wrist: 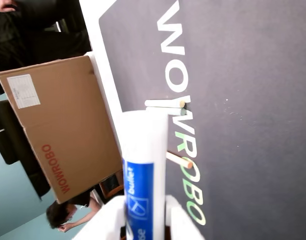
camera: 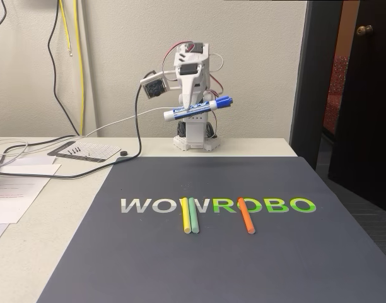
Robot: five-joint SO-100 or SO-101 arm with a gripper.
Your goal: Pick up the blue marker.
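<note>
Dark matte mat [camera: 212, 252] with glossy lettering covers the pale table [camera: 54, 214], plain wall behind, dark door at right. Upper centre of the fixed view, the white plastic gripper [camera: 194, 108] pinches the blue marker [camera: 199, 108], a fat smooth cylinder held level above the mat. Three thin sticks [camera: 190, 215] lie mid-mat.

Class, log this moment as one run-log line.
pincer: shut on marker | marker: lifted, near level | mat: three sticks left
</note>
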